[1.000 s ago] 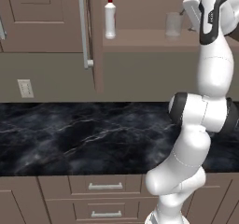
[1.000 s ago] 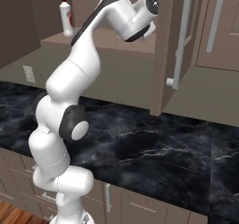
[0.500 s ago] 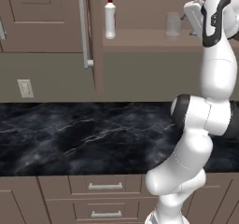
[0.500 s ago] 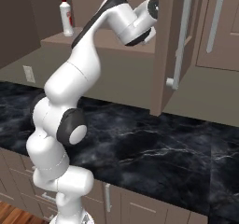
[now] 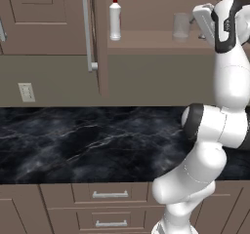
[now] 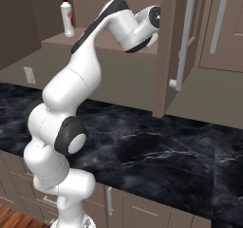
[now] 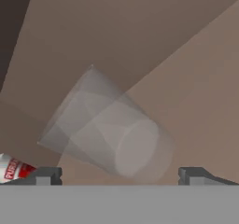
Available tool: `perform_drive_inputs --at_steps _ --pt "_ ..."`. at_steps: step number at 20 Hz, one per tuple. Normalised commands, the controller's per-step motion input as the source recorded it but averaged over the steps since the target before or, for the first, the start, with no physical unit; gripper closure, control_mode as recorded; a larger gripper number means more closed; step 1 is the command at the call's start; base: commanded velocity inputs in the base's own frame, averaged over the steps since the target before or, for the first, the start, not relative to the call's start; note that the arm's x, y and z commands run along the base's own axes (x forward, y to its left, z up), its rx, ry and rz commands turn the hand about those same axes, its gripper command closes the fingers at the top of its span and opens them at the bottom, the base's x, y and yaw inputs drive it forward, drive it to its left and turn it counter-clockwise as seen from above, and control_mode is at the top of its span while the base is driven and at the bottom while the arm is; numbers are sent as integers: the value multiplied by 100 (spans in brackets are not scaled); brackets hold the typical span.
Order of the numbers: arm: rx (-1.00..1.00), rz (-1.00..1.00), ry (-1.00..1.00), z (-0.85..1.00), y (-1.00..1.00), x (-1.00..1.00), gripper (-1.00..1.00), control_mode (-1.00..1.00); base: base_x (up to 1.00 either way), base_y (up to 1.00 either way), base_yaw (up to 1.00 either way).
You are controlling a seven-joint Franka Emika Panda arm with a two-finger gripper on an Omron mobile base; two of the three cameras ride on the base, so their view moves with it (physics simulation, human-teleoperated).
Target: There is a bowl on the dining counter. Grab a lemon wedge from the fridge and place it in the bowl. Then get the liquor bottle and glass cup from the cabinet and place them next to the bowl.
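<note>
The cabinet stands open, its door swung out. On its brown shelf the clear glass cup stands upright, and the white liquor bottle with a red cap is further left. My gripper hovers at shelf height just right of the cup. In the hand view the cup lies straight ahead between my wide-spread fingertips, untouched, and the gripper is open and empty. The bottle peeks in at the left edge. The bowl, lemon wedge and fridge are out of view.
A black marble counter with white veins runs below the cabinet, with brown drawers under it. The open door's long silver handle hangs close to my forearm. A wall outlet sits at the left.
The hand has edged slightly down and away from the glass cup. The jaws stay wide apart; cup and bottle have not moved.
</note>
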Motion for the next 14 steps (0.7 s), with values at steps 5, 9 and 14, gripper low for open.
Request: perform_drive_inputs --at_steps 5,9,14 --pt "0 0 -18 52 0 0 -100 -100 0 0 0" --pt "0 0 -5 36 0 15 -100 -100 0 0 0" --pt "0 0 6 0 0 44 -100 -100 0 0 0"
